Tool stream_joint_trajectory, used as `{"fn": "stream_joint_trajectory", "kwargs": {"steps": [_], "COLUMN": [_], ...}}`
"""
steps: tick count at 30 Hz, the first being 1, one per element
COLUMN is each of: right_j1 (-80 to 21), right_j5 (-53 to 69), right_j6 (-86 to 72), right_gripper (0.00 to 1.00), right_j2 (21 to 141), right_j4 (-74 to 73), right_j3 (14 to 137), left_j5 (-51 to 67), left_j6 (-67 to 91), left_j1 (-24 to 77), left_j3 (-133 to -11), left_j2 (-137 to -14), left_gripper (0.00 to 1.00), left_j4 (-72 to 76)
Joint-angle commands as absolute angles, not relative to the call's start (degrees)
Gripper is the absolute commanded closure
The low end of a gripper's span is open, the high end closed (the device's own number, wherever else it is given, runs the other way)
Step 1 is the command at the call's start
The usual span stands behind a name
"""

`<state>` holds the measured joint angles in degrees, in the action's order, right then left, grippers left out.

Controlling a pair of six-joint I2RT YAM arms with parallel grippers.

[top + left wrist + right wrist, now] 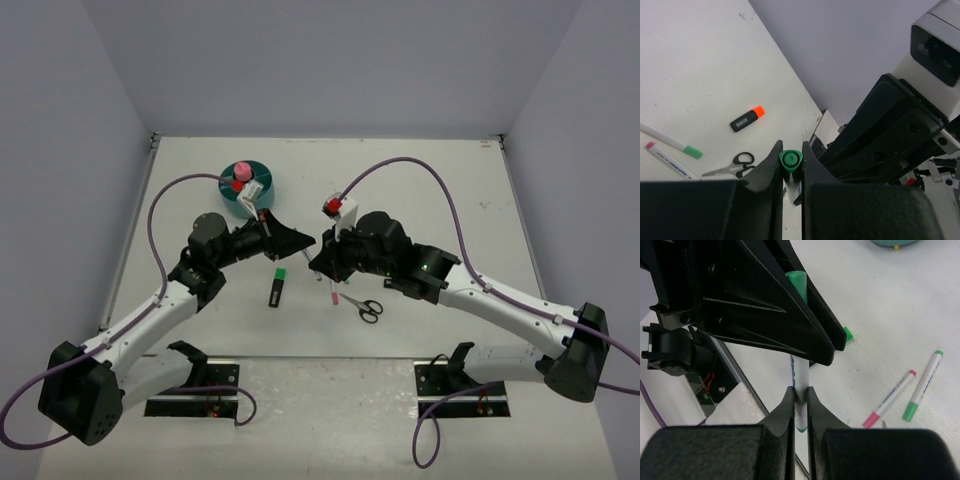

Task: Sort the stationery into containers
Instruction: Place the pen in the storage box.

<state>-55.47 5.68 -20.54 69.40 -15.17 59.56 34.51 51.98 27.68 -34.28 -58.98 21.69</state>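
Two robot arms meet over the middle of a white tabletop [430, 180], sharing a single pen. At the left of the overhead view the left arm reaches inward. Just beyond it stands the round teal plastic desk organizer [235, 205], with a pink roll [241, 168] sitting at its top; which compartment holds the roll cannot be told. The left hand [790, 150] is closed tight on the green cap of a thin white pen [796, 367], its two black fingers pinching the cap from either side. The right hand [799, 390] faces it, fingers pressed together on the pen's white barrel. The pen is thus held off the tabletop between the two hands, near the organizer but outside it.

On the tabletop nearer the arm bases, a black-and-green marker [278, 289] lies closest to the left arm. To its right lies a white pen with a pink cap [889, 399], just beside a second white pen with a green cap [922, 386], the two roughly parallel and not touching. Small black-handled scissors [364, 307] rest farther right, close to the right arm. The left wrist view also picks up a stubby black-and-orange marker [747, 119] lying by itself beyond the scissors.
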Motion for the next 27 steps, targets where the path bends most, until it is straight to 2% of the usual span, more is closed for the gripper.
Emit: {"fn": "stream_joint_trajectory", "kwargs": {"steps": [1,2,3,4,5,8,11,14,19,27], "right_j1": [-55.64,-55.63,-55.63,-55.61,-55.19,-53.0,-51.15,-50.02,-48.39,-47.55], "right_j5": [4.8,2.72,-0.18,-3.07,-7.15,-14.16,-20.32,-21.1,-20.61,-19.3], "right_j6": [-19.79,-20.56,-21.61,-21.71,-23.04,-25.74,-27.33,-27.08,-27.13,-26.0], "right_gripper": [0.93,0.66,0.25,0.02,0.01,0.01,0.01,0.01,0.01,0.01], "right_j2": [68.6,68.43,68.19,68.0,67.58,65.83,64.25,63.39,62.23,61.45], "right_j4": [-13.64,-14.43,-15.37,-15.53,-17.7,-20.19,-21.44,-21.44,-21.29,-21.25], "right_j3": [59.9,59.88,59.77,59.77,59.84,58.89,57.51,55.5,53.73,53.02], "left_j5": [31.09,28.72,25.19,24.49,15.25,-2.04,-20.69,-29.96,-32.27,-32.41], "left_j6": [48.71,46.66,43.9,43.55,39.14,33.53,29.19,22.83,13.08,10.3], "left_j1": [27.77,27.77,27.77,27.77,27.77,27.71,27.54,26.31,23.04,19.57], "left_j3": [-40.72,-42.24,-44.21,-46.15,-49.11,-59.21,-65.7,-70.88,-83.65,-82.96], "left_j2": [-60.58,-61.22,-61.83,-62.37,-63.29,-67.2,-73.48,-82.5,-97.79,-106.41], "left_gripper": [1.0,1.0,1.0,1.0,1.0,1.0,1.0,1.0,1.0,1.0], "left_j4": [21.05,17.88,14.72,14.21,7.49,0.54,-0.61,6.23,9.14,18.75]}}
